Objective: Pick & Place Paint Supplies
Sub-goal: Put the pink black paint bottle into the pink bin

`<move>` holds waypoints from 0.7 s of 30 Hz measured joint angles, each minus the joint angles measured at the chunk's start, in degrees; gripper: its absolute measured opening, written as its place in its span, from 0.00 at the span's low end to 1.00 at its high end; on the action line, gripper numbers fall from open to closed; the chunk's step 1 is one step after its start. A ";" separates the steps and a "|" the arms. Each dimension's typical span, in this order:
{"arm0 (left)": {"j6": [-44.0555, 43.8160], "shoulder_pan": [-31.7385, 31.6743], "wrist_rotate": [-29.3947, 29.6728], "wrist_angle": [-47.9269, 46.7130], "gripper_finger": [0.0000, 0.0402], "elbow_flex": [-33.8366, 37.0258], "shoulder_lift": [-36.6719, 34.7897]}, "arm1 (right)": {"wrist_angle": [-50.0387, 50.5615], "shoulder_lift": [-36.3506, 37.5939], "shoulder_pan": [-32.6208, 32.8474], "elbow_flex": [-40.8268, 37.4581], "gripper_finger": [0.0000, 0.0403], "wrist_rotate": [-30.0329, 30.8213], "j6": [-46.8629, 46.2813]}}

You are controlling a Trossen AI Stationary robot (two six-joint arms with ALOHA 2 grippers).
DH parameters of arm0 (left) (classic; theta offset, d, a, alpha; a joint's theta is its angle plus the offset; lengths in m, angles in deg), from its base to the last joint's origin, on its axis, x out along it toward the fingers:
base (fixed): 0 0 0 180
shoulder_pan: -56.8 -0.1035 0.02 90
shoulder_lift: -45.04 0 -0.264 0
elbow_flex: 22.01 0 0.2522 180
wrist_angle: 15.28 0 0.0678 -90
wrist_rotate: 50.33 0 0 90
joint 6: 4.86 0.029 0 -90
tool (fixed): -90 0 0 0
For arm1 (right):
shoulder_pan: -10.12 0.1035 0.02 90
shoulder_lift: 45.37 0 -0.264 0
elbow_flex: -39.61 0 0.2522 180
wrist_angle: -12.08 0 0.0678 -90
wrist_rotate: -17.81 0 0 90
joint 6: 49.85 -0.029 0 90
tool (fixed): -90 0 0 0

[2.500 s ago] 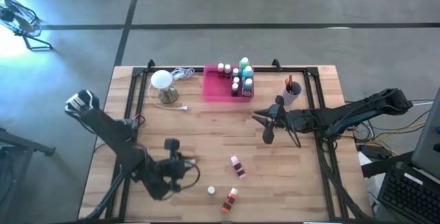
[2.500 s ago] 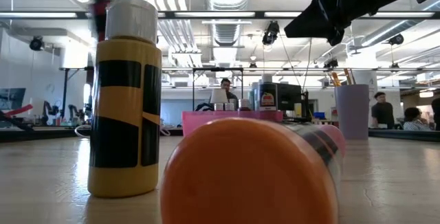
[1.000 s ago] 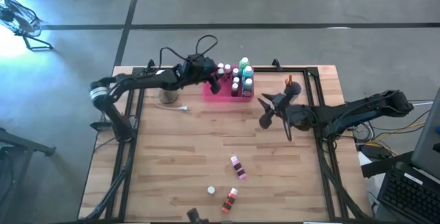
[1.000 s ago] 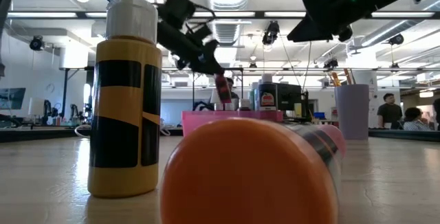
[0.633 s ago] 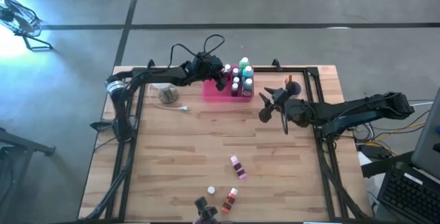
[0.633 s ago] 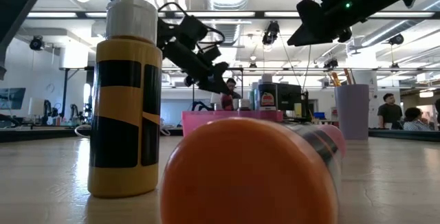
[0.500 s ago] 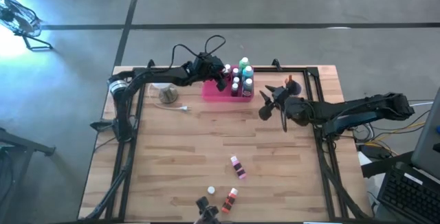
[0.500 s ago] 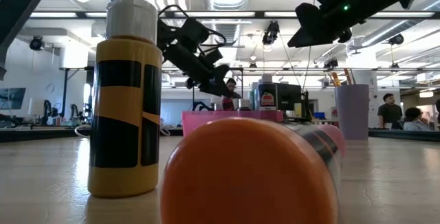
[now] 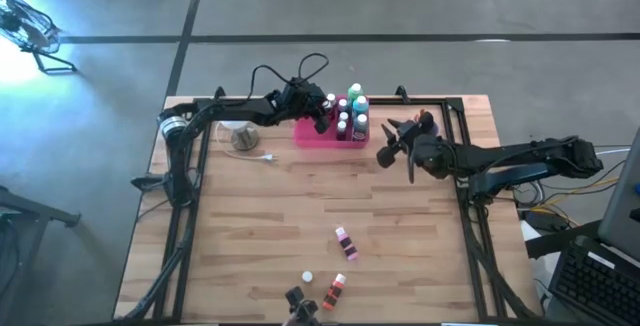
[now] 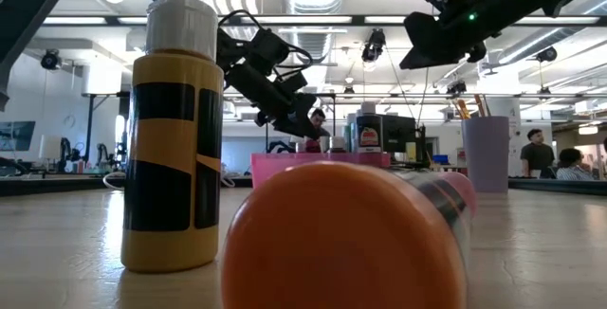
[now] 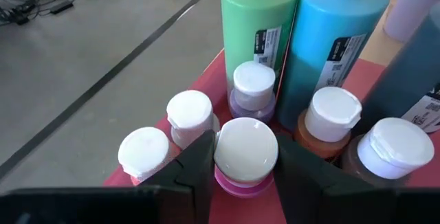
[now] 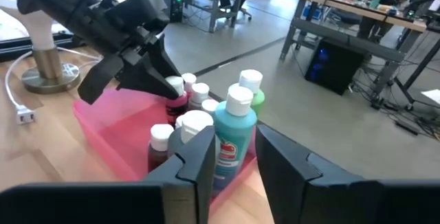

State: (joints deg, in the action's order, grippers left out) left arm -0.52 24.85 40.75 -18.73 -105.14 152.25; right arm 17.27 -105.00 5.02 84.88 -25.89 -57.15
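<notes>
A: Pale wooden bench (image 9: 250, 226), grey floor around it. Left hand (image 11: 237, 172) grips a small pink white-capped plastic bottle (image 11: 245, 152) by the neck, low inside the pink rectangular tray (image 9: 305, 136).

B: Light and rigid, I'd judge, with slick sides; just under the cap is the best hold.

A: That tray also holds a tall green bottle (image 11: 260, 25), a tall blue bottle (image 11: 328, 38) and several small capped ones.

B: Right hand (image 9: 388, 148) hovers beside the tray, fingers slightly parted, empty. More small bottles lie well away from the tray.
</notes>
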 joint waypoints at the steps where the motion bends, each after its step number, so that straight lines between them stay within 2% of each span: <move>1: 0.00 0.00 0.00 -0.03 0.32 0.00 0.00 | -0.20 0.00 0.00 0.00 0.25 0.00 0.02; 13: -0.04 0.00 -0.02 0.45 0.32 -1.38 3.93 | -1.27 0.00 0.02 0.00 0.16 -0.28 0.29; 21: -0.37 0.02 0.01 0.19 0.35 -1.90 4.24 | -1.25 0.00 0.04 0.00 0.18 -0.28 1.13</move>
State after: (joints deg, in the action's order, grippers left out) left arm -0.89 24.88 40.77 -18.54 -107.04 156.50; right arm 16.02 -105.00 5.06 84.88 -26.17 -56.02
